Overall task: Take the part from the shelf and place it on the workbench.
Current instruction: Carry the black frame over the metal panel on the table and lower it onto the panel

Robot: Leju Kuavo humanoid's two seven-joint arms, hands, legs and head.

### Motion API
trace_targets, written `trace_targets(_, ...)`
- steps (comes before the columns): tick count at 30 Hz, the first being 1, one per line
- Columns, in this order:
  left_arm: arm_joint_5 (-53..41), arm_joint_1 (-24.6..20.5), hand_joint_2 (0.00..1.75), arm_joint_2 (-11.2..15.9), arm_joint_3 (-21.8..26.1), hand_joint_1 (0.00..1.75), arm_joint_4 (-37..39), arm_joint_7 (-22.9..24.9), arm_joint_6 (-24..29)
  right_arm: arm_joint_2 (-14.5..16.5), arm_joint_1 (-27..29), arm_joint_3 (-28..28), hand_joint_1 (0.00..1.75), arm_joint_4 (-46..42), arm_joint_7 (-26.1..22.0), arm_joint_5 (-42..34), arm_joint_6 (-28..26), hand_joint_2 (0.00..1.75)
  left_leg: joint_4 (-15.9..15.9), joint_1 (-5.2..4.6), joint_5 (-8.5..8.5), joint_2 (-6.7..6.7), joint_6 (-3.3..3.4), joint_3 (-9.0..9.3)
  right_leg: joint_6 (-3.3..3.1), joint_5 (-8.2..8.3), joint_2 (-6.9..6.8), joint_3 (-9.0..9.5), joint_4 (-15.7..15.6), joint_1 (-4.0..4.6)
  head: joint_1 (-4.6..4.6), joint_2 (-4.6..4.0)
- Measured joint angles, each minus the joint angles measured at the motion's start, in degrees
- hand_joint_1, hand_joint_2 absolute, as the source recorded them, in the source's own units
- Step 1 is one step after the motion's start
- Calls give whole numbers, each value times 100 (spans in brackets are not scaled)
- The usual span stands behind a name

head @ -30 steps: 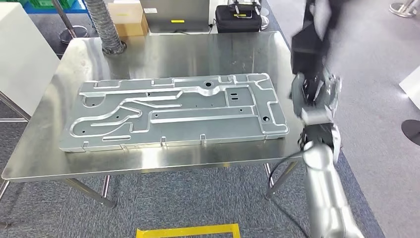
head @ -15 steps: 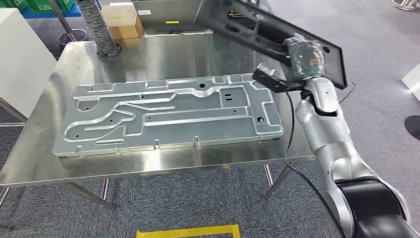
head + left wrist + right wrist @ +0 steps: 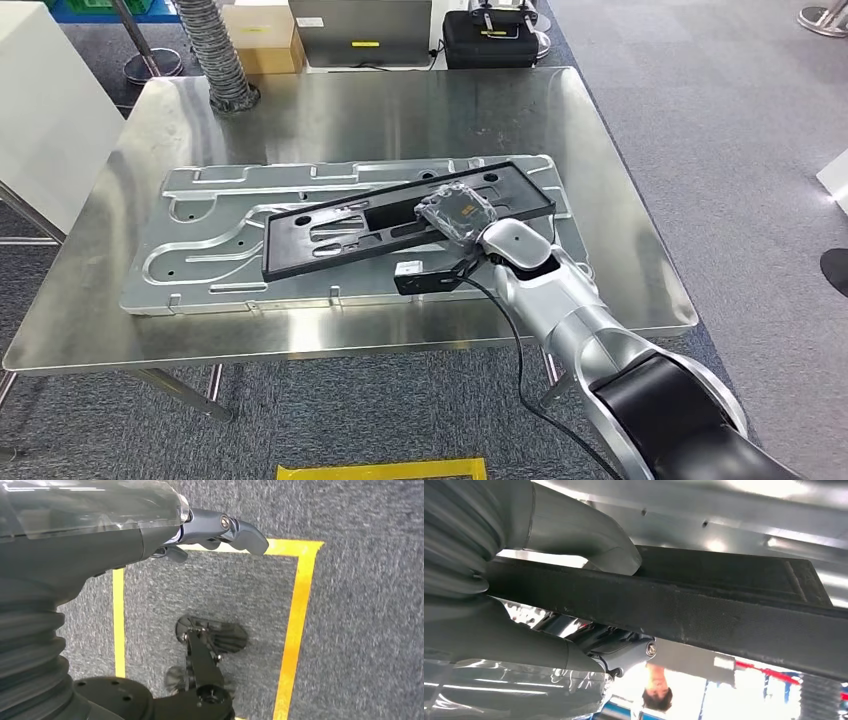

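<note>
You won't find any text you can actually read here. The grey laptop-like case (image 3: 362, 30) at the far edge, behind the steel workbench (image 3: 620, 200), carries a small yellow label (image 3: 364, 43), but its print is too small to make out. The tan cardboard box (image 3: 260, 35) to its left has a yellow sticker (image 3: 248, 29) too, equally illegible.

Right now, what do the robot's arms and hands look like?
The right arm is silver with a black section lower down; a thin black cable runs beside it. The right hand has a clear cover on its back. The left hand has dark grey fingers, a clear cover and a grey ribbed cuff.
</note>
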Motion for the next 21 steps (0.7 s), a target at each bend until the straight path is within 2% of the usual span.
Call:
trace_targets(1, -1, -3, 175, -2, -1, 0, 1, -6, -3, 20, -6, 34, 164, 63, -8, -16, 2, 175, 17, -13, -20, 1, -23, 3, -28, 168, -2, 161, -379, 13, -1, 0)
trace_targets(2, -1, -5, 175, -4, -2, 0, 1, -13, -7, 40, -18, 64, 164, 124, -6, -29, 9, 175, 29, -23, -36, 3, -47, 2, -53, 262, -3, 270, -637, 28, -1, 0)
trace_targets(3, -1, -5, 175, -6, -2, 0, 2, -20, -12, 56, -30, 90, 164, 186, 8, -43, 21, 175, 33, -28, -46, 5, -72, -2, -74, 275, -3, 313, -741, 45, -1, 0)
trace_targets(4, 0, -5, 175, -6, -2, 0, 2, -30, -20, 69, -32, 113, 164, 245, 32, -61, 34, 175, 30, -31, -49, 5, -99, 1, -92, 269, -3, 321, -753, 60, -1, 0)
trace_targets(6, 3, 5, 175, -1, -2, 0, 1, -59, -39, 77, -17, 139, 164, 356, 115, -120, 49, 175, 49, -26, -88, 11, -156, -5, -149, 284, -12, 352, -800, 31, -2, 0)
trace_targets(7, 4, 10, 175, 2, -2, 0, 1, -81, -51, 76, -8, 141, 164, 413, 162, -161, 46, 175, 166, -25, -171, 21, -184, -50, -181, 296, -19, 374, -831, 13, -2, 0)
trace_targets(9, 5, 19, 175, 5, -3, 0, 2, -130, -78, 67, 28, 139, 164, 528, 231, -249, 42, 175, 736, -11, -481, 46, -232, -302, -224, 304, -27, 404, -864, -2, -2, 0)
trace_targets(11, 3, 28, 175, 5, -4, 0, 2, -172, -102, 40, 99, 130, 82, 640, 250, -335, 20, 87, 1465, 2, -763, 57, -266, -659, -238, 296, -27, 408, -857, 1, -2, 0)
trace_targets(12, 2, 37, 175, 7, -4, 0, 1, -195, -110, 20, 136, 121, 41, 686, 247, -380, 0, 44, 1639, 5, -777, 59, -278, -754, -235, 288, -25, 414, -853, 1, -2, 0)
trace_targets(13, 1, 44, 175, 10, -4, 0, 1, -213, -118, -3, 167, 105, 0, 724, 239, -419, -32, 0, 1568, 10, -672, 60, -283, -728, -226, 277, -21, 426, -848, -2, -2, 0)
trace_targets(14, 1, 50, 175, 14, -4, 0, 1, -230, -121, -28, 194, 87, 0, 756, 224, -458, -71, 0, 1286, 17, -484, 62, -283, -593, -211, 262, -18, 445, -841, -5, -2, 0)
trace_targets(16, 1, 51, 175, 21, -6, 0, 1, -248, -115, -80, 248, 37, 0, 811, 183, -528, -159, 0, 478, 24, -141, 63, -266, -189, -159, 222, -12, 480, -815, 2, -2, 0)
trace_targets(17, -1, 51, 175, 22, -8, 0, 1, -249, -106, -106, 275, 10, 0, 832, 161, -555, -198, 0, 212, 22, -68, 60, -237, -52, -131, 208, -11, 484, -802, 12, -2, 0)
trace_targets(18, -3, 55, 175, 23, -11, 0, 2, -248, -97, -131, 297, -14, 0, 852, 142, -578, -232, 0, 82, 14, -59, 55, -201, 17, -102, 200, -7, 484, -794, 24, -2, 0)
trace_targets(20, -9, 66, 175, 23, -21, 0, 2, -248, -85, -178, 325, -53, 0, 883, 122, -611, -275, 0, 65, -4, -72, 51, -109, 29, -40, 202, 2, 485, -798, 23, -1, 0)
trace_targets(21, -13, 71, 131, 23, -28, 0, 1, -249, -84, -200, 332, -66, 0, 895, 119, -620, -286, 0, 54, -4, -64, 57, -70, 34, -7, 182, 4, 484, -778, 12, -1, 0)
